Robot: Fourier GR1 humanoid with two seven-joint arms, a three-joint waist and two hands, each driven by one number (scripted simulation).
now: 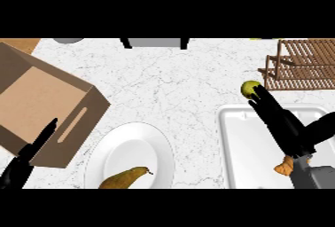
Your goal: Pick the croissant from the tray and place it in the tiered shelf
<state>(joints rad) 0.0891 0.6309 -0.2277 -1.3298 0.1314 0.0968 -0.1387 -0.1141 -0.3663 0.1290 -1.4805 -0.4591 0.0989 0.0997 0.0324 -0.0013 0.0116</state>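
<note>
— Where is your croissant (284,167)?
— On the white tray (243,146), below its middle, half hidden under your right hand (291,133).
— Is that hand gripping it?
— No. Its fingers lie straight over the tray, tips beside a yellow-green fruit (250,87). The tiered shelf (304,62) stands just beyond. Your left hand (20,166) rests unclenched over the cardboard box (46,97)

Matte black on the right hand (286,128), with long slim fingers tapering to blunt tips and a thicker thumb. Same flat black on the left hand (23,166), narrow and blade-like in outline. Grey, lighter than either hand, behind the right wrist, on a boxy, smooth-sided forearm (319,177) with a darker collar at the join.
</note>
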